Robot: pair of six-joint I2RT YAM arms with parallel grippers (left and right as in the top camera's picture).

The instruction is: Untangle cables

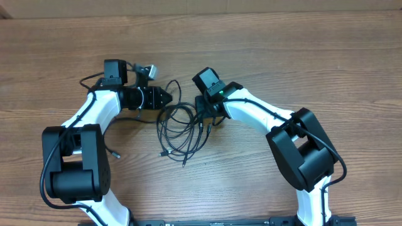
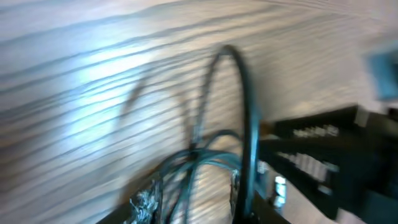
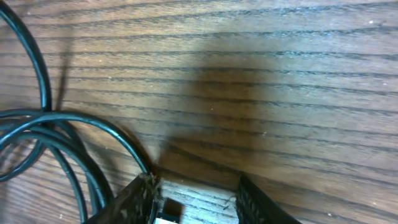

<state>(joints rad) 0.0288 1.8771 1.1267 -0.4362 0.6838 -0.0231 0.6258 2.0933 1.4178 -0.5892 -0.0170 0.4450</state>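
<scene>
the cables (image 1: 179,125) lie as one looped tangle at the middle of the bench (image 1: 295,56), none pulled free yet. left tool (image 2: 189,190) is apart, strands between its fingers. right tool (image 3: 194,190) is apart beside the loops, empty.

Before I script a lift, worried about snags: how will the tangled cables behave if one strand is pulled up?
Probably floppy: the cables lie in loose curved loops, so a lifted strand would likely sag. They look thin, so likely light. The loops overlap, so pulling one would probably drag the others along.
</scene>
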